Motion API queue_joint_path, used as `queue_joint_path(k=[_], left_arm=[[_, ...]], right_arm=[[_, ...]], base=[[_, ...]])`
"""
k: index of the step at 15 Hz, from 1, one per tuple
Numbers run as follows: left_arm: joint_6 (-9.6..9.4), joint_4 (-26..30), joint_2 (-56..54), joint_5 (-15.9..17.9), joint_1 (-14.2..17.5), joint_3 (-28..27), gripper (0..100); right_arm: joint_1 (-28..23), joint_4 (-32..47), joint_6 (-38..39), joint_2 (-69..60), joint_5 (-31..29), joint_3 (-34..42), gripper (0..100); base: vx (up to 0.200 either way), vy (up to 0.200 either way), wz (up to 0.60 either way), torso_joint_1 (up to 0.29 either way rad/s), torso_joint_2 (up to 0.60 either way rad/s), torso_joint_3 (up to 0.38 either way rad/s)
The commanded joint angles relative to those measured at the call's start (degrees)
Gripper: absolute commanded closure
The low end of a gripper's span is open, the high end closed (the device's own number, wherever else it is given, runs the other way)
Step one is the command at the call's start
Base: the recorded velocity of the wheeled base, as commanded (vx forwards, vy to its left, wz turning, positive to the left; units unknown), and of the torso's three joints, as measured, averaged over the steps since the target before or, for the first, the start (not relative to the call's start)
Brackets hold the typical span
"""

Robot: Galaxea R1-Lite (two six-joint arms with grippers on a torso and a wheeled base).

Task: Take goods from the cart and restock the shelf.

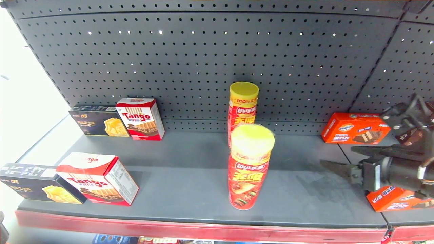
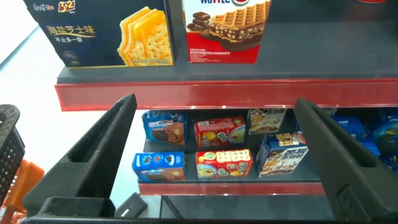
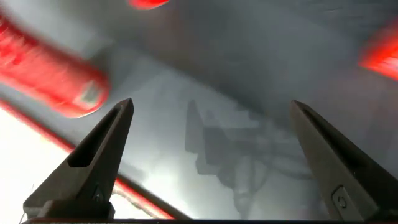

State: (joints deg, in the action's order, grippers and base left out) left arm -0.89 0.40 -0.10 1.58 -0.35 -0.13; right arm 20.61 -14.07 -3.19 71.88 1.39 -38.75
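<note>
- The right hand (image 1: 340, 156) hangs over the right part of the shelf (image 1: 190, 183), its jaws spread wide with nothing between them; the wrist view shows bare shelf deck under the right hand (image 3: 211, 104).
- The left hand (image 2: 214, 102) is low, in front of the shelf's red lip (image 2: 224, 93). It is wide open too and holds nothing.
- Goods already stand on the shelf: the front chips can (image 1: 249, 166) is upright mid-shelf, with the rear chips can (image 1: 242, 108) right behind it.
- Just beside the right hand lie the front orange box (image 1: 393, 200), under its wrist, and the rear orange box (image 1: 354, 128) by the pegboard back (image 1: 203, 61).
- Risk, as I judge it: a sweep to the robot's left would knock the front chips can — tall, narrow, easily toppled — and it could roll off over the lip.
- Lowering the right wrist could shove the front orange box toward the edge.
- Open room lies between the cans and the wafer boxes (image 1: 98, 178) — and between the cans and the right hand.
- A black mesh basket (image 2: 7, 149) beside the left hand may be the cart.
</note>
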Motion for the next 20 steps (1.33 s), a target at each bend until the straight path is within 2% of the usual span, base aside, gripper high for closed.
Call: queue_joint_path(k=[1,3,6,8,9,10,12,13,14,16,20], left_arm=[[0.01,-0.1,0.1,0.1,0.0,0.0,0],[-0.08,-0.1,0.1,0.1,0.0,0.0,0],[-0.08,-0.1,0.1,0.1,0.0,0.0,0],[-0.16,-0.1,0.1,0.0,0.0,0.0,0],[-0.16,-0.1,0.1,0.0,0.0,0.0,0],[-0.16,-0.1,0.1,0.1,0.0,0.0,0],[-0.25,-0.1,0.1,0.2,0.0,0.0,0],[-0.25,-0.1,0.1,0.2,0.0,0.0,0],[-0.25,-0.1,0.1,0.2,0.0,0.0,0],[-0.34,-0.1,0.1,0.3,0.0,0.0,0],[0.01,-0.1,0.1,0.0,0.0,0.0,0]], right_arm=[[-15.4,0.5,-0.1,-20.5,0.0,7.2,0],[-20.6,0.3,-0.3,-35.1,-1.2,16.0,0],[-21.8,2.1,-0.6,-53.7,-2.3,26.7,0],[-22.6,8.2,-0.5,-67.2,-3.3,32.9,0],[-22.5,8.4,-0.6,-67.6,-3.6,33.0,0],[-21.0,7.2,-0.3,-70.3,-7.7,38.7,0],[-20.6,10.6,0.4,-71.5,-7.5,38.8,0],[-20.6,10.3,0.5,-71.6,-1.5,38.8,0],[-20.6,14.4,0.1,-71.5,2.4,38.7,0],[-20.7,14.7,3.6,-71.5,0.4,38.6,0],[-20.7,14.6,3.7,-71.6,-0.2,38.6,0]], base=[[0.0,0.0,0.0,0.0,0.0,0.0],[0.0,0.0,0.0,0.0,0.0,0.0],[0.0,0.0,0.0,0.0,0.0,0.0],[0.0,0.0,0.0,0.0,0.0,0.0],[0.0,0.0,0.0,0.0,0.0,0.0],[0.0,0.0,0.0,0.0,0.0,0.0],[0.0,0.0,0.0,0.0,0.0,0.0],[0.0,0.0,0.0,0.0,0.0,0.0],[0.0,0.0,0.0,0.0,0.0,0.0],[0.0,0.0,0.0,0.0,0.0,0.0],[0.0,0.0,0.0,0.0,0.0,0.0]])
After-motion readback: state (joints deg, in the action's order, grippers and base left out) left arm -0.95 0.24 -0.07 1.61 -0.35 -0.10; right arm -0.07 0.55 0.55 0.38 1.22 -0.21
